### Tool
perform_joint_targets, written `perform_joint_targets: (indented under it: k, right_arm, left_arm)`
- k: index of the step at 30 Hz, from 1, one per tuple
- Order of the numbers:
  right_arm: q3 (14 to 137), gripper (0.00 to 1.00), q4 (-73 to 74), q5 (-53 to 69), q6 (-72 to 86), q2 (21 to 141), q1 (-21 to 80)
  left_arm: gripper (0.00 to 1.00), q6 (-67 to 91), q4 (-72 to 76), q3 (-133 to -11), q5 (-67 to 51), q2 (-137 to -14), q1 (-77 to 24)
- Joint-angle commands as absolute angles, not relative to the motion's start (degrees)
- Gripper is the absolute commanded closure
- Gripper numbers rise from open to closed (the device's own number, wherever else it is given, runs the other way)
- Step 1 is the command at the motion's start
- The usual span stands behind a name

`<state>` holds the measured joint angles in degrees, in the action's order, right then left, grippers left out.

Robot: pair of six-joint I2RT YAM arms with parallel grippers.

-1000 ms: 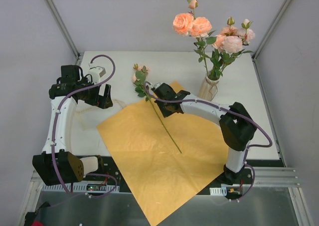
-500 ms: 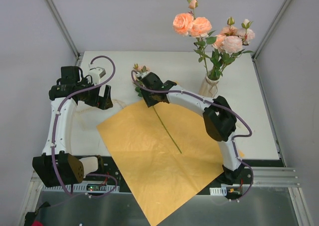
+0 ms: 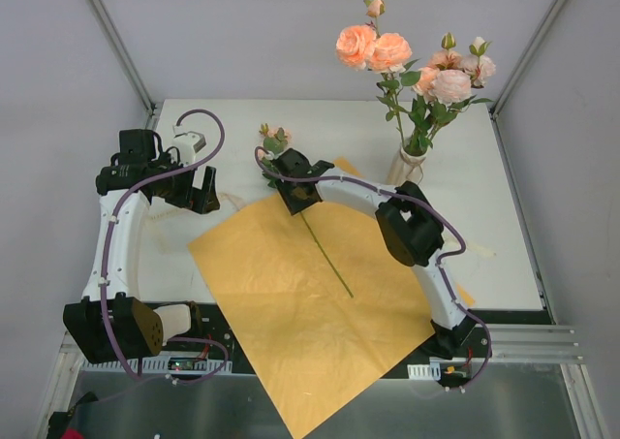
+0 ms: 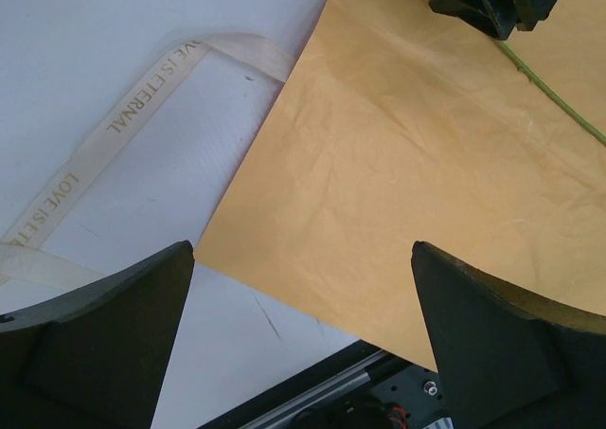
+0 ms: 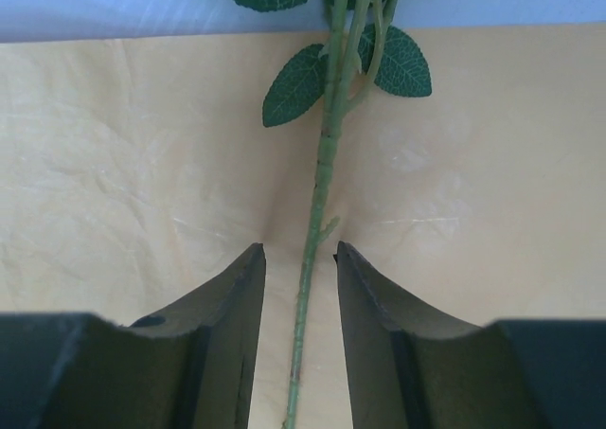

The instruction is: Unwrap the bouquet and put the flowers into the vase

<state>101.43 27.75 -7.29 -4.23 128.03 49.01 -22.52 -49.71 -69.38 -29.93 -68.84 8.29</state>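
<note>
The white table [image 3: 504,216] is carrying everything, and the biggest thing on it is the orange wrapping paper [image 3: 291,303], which is lying spread flat from the middle and hanging over the near edge, so the unwrapping looks done and the sheet is now serving only as a bed for what is left. The right arm is reaching across from the near right corner toward the middle of the far half, because that is where the last loose rose [image 3: 325,255] is lying, its head and leaves just off the paper's far edge and its stem running back over the sheet. Toward the far right corner the vase [image 3: 407,172] is standing upright with the other flowers [image 3: 390,51] towering out of it. The left gripper [image 3: 199,189] is hanging near the left edge, jaws spread wide and holding nothing, apparently keeping out of the way. The right gripper [image 5: 298,251] is sitting low with its jaws partly open, straddling the stem below the leaves without pinching it, lined up, I would judge, for a grasp. The cream ribbon [image 4: 142,107] is trailing loose beside the paper's left edge.
</note>
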Motion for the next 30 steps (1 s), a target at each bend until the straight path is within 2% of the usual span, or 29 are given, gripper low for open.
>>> perform_joint_targets:
  k: [1, 12, 17, 30]
  right_arm:
    - [104.06, 0.63, 27.16, -7.56, -3.25, 128.49, 48.96]
    - [101.87, 0.8, 24.87, -7.03, -1.94, 129.9, 48.52]
    - [101.51, 0.99, 24.43, -7.56, -1.58, 129.2, 48.43]
    - [99.67, 0.99, 17.4, -8.09, -1.85, 114.45, 48.6]
  left_arm:
    - [0.01, -22.76, -48.96, -68.73, -31.55, -68.2, 8.17]
    - [0.01, -22.68, -48.34, -67.85, -31.29, -68.2, 8.17]
    - [0.01, -22.68, -48.25, -67.68, -31.03, -68.03, 8.26]
    - [0.01, -22.41, -48.34, -68.11, -30.59, -67.15, 8.17]
